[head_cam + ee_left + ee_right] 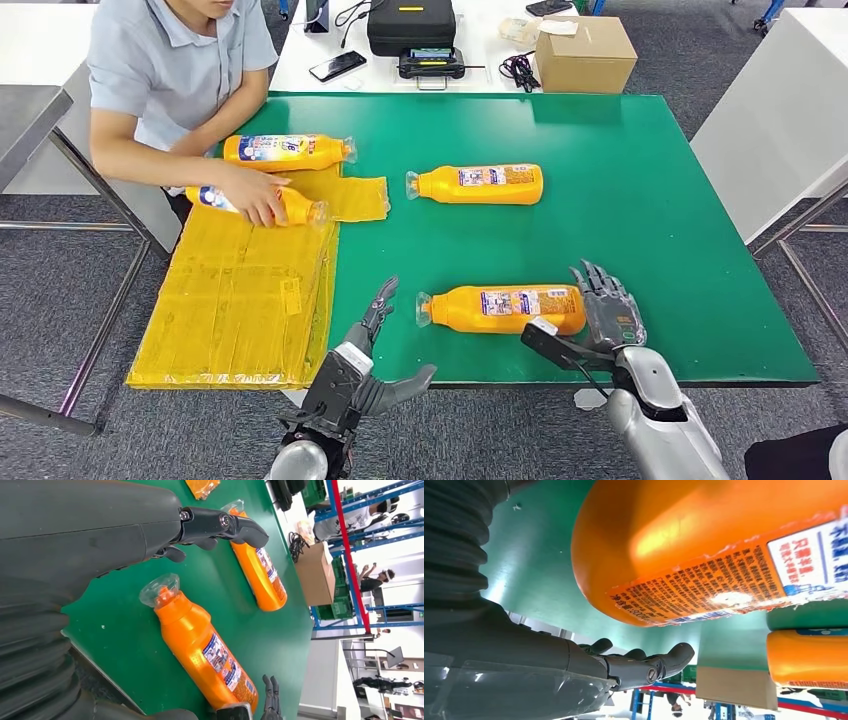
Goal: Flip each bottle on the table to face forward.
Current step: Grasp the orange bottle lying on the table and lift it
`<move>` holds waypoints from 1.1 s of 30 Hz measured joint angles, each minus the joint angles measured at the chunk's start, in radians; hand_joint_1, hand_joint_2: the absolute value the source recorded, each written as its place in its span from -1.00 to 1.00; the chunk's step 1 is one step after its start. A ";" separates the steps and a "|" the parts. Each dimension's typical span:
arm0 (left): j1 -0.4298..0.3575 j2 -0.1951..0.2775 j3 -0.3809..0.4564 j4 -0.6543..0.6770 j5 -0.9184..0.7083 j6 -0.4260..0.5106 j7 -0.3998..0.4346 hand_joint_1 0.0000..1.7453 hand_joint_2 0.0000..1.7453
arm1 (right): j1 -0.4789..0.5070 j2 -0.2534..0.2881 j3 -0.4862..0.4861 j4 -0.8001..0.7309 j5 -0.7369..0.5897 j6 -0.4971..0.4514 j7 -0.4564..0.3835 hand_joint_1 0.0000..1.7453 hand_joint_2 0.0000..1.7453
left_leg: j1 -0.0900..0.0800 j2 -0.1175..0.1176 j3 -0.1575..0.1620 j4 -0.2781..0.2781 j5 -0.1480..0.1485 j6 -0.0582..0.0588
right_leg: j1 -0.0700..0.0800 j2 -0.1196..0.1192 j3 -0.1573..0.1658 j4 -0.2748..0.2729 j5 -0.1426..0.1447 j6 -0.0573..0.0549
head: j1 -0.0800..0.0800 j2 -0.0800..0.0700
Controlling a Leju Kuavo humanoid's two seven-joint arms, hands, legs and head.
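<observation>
Flanking the near bottle (505,308), your two hands were set at its opposite ends, which reads as a setup for rolling it rather than lifting it. Your right hand (606,312) stood at the bottle's base, fingers spread and upright, just beside the orange body; whether it touched I could not tell, but it held nothing. Your left hand (372,352) waited near the clear cap end, fingers apart and empty, a little short of the bottle. The bottle itself lay on its side near the front edge of the green table (650,200), label up. A second bottle (478,184) lay further back, untouched, also on its side. At the far left a person's hand (258,200) rested on another bottle (262,204) over the yellow sheet (240,290), with one more bottle (288,151) just beyond it, both already showing their front labels.
</observation>
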 joint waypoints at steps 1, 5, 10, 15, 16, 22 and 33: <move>0.000 0.000 0.000 0.000 -0.004 0.003 0.000 -1.00 1.00 | -0.002 0.001 0.003 0.002 0.001 0.000 -0.001 -1.00 1.00 | 0.000 0.000 0.000 0.000 0.000 0.000 | 0.000 0.000 0.000 0.000 0.000 0.000 | 0.000 0.000; -0.001 0.000 -0.001 0.000 -0.014 0.012 0.000 -1.00 1.00 | -0.004 0.004 0.021 0.004 0.002 0.001 -0.002 -1.00 1.00 | 0.000 0.000 0.000 0.000 0.000 0.000 | 0.000 0.000 0.000 0.000 0.000 0.000 | 0.000 0.000; -0.001 0.001 -0.001 0.000 -0.019 0.012 0.002 -1.00 1.00 | -0.003 0.006 0.047 -0.003 -0.008 0.012 -0.004 -1.00 1.00 | 0.000 0.000 0.000 0.000 0.000 0.000 | 0.000 0.000 0.000 0.000 0.000 0.000 | 0.000 0.000; -0.001 0.001 -0.001 0.003 -0.032 0.002 0.008 -1.00 1.00 | -0.002 0.004 0.078 -0.020 -0.015 0.040 0.006 -1.00 1.00 | 0.000 0.000 0.000 0.000 0.000 0.000 | 0.000 0.000 0.000 0.000 0.000 0.000 | 0.000 0.000; -0.001 0.001 -0.001 0.004 -0.033 0.000 0.009 -1.00 1.00 | -0.002 0.002 0.083 -0.023 -0.016 0.044 0.007 -1.00 1.00 | 0.000 0.000 0.000 0.000 0.000 0.000 | 0.000 0.000 0.000 0.000 0.000 0.000 | 0.000 0.000; -0.001 0.002 -0.001 0.010 -0.035 -0.005 0.010 -1.00 1.00 | 0.000 -0.003 0.101 -0.035 -0.025 0.054 0.011 -1.00 1.00 | 0.000 0.000 0.000 0.000 0.000 0.000 | 0.000 0.000 0.000 0.000 0.000 0.000 | 0.000 0.000; -0.001 0.002 -0.005 0.014 -0.036 -0.007 0.010 -1.00 1.00 | -0.002 -0.004 0.108 -0.037 -0.031 0.059 0.014 -1.00 1.00 | 0.000 0.000 0.000 0.000 0.000 0.000 | 0.000 0.000 0.000 0.000 0.000 0.000 | 0.000 0.000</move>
